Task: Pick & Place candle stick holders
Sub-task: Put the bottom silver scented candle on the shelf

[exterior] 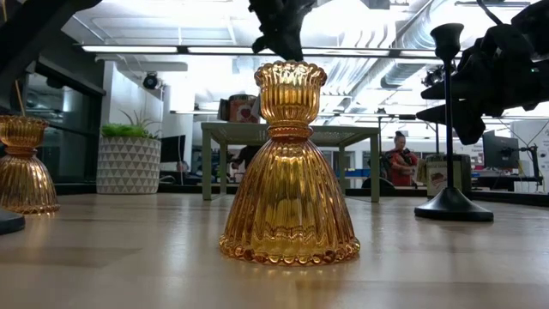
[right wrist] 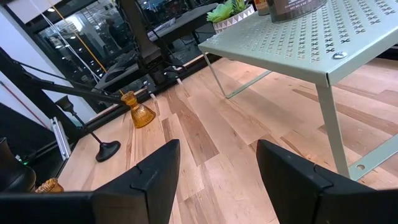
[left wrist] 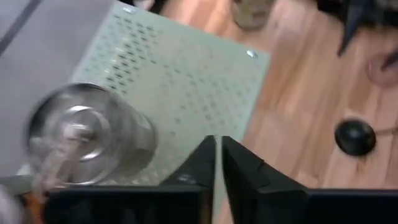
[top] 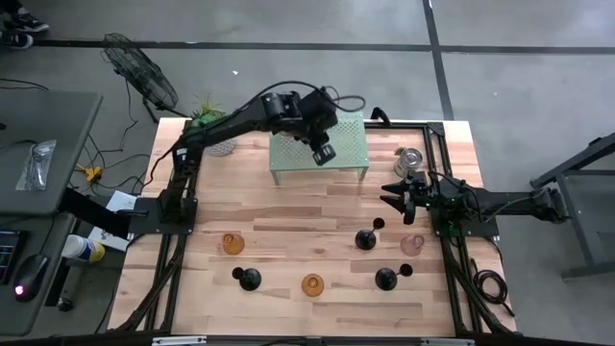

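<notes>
Left tool [top: 325, 154], fingers closed together on nothing, poised above the pale green perforated shelf [top: 348, 144]. In the left wrist view the closed fingers [left wrist: 214, 163] sit just beside a shiny silver cup [left wrist: 84, 134] standing on the shelf; the cup is not between them. Risk, as a judgement: a closed tool so near the cup can nudge it on any sideways move, and the cup may tip or roll off the shelf edge.

Toward the front of the table [top: 288, 231], well away from the left tool: amber glass holder [top: 231, 243], black stemmed holder [top: 249, 279], second amber glass holder [top: 312, 284], all upright and apart. A low, hurried sweep across them could topple the tall, narrow black stems.

Closer to the right tool: black holder [top: 366, 238], black holder [top: 387, 279], pale pink glass holder [top: 413, 244], and a further silver cup [top: 410, 160] just behind the right tool.

Right tool [top: 402, 195], fingers apart and empty, waiting at the right side of the table. Risk: both arms reaching the shelf together could collide.

The white pot with a green plant [top: 213, 125] stands behind the left arm.
</notes>
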